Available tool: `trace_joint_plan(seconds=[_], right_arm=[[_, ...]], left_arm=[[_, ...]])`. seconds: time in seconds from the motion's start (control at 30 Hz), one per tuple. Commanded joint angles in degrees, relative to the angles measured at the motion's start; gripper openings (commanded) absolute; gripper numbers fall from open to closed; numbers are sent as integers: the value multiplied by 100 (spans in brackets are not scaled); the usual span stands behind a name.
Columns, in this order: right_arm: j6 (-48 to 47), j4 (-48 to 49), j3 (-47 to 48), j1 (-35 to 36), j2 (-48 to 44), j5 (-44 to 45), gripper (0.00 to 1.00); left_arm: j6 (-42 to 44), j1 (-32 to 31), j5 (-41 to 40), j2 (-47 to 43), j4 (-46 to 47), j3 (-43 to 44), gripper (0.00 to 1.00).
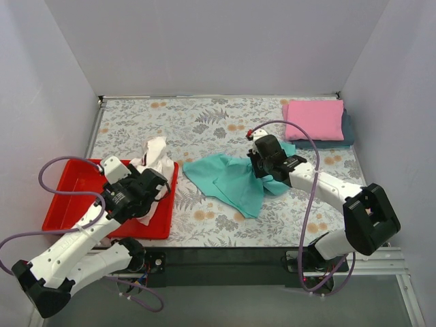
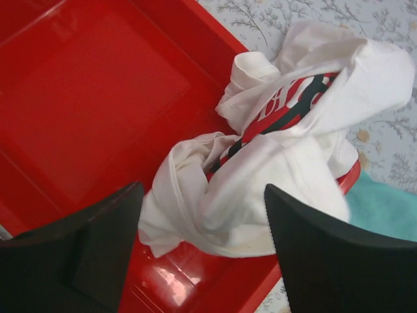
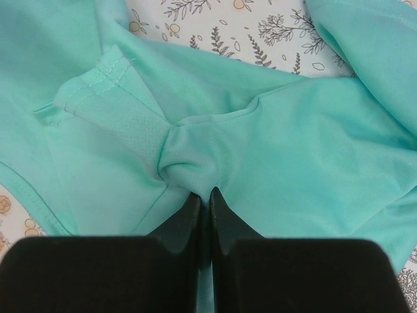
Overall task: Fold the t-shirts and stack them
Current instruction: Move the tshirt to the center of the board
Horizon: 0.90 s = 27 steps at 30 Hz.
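Right pincer (image 3: 203, 195): pinching teal shirt (image 3: 293, 156), right of tray (image 1: 75, 197).
Left pincer (image 2: 202, 189): spread, over white shirt (image 2: 280, 163) on tray's right edge.
Pink shirt (image 1: 315, 119): folded, far right of tray.

Hard, glossy plastic with glare patches: red tray (image 2: 98, 98), 9 o'clock on bench (image 1: 204, 122), whose cover is a matt floral print. Soft matt cloth, creased: white t-shirt (image 2: 273, 189). Fine-knit matt cloth, faintly meshed, stitched hem: teal t-shirt (image 3: 313, 156). Matt black plastic: right tool (image 3: 203, 195).
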Motion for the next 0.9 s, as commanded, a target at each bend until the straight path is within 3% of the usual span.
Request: trace_joint_plan(seconds=[0.0, 0.03, 0.1, 0.17, 0.2, 0.23, 0.3, 0.33, 0.47, 0.63, 0.87], right_arm=[[-19, 276, -57, 16, -302, -266, 1], [-19, 276, -83, 16, -320, -266, 1], [-10, 276, -92, 16, -434, -284, 1], [-19, 276, -119, 16, -635, -301, 1], [-27, 267, -127, 7, -715, -284, 1], [-27, 276, -136, 16, -811, -258, 1], [-62, 267, -171, 16, -1022, -74, 1], [-62, 267, -189, 16, -1049, 6, 1], [-80, 145, -198, 7, -1076, 357, 1], [-54, 83, -145, -10, -979, 384, 1], [-36, 74, -171, -63, -813, 472, 1]], left_arm=[[-1061, 6, -313, -161, -896, 101, 75], [-1070, 6, -322, -206, -896, 127, 87], [-983, 6, -479, -259, -878, 337, 90], [-309, 6, -576, -41, -152, 478, 90], [826, 6, -542, 83, 356, 557, 90], [1377, 6, -420, 232, 1614, 558, 90], [2398, -56, 306, 829, 2913, 488, 91], [3072, -126, 563, 1057, 4024, 409, 91], [3929, -757, 1574, 2522, 5764, 478, 91], [4072, -900, 3166, 3528, 6820, 549, 89], [3721, -900, 3632, 3846, 6777, 216, 79]])
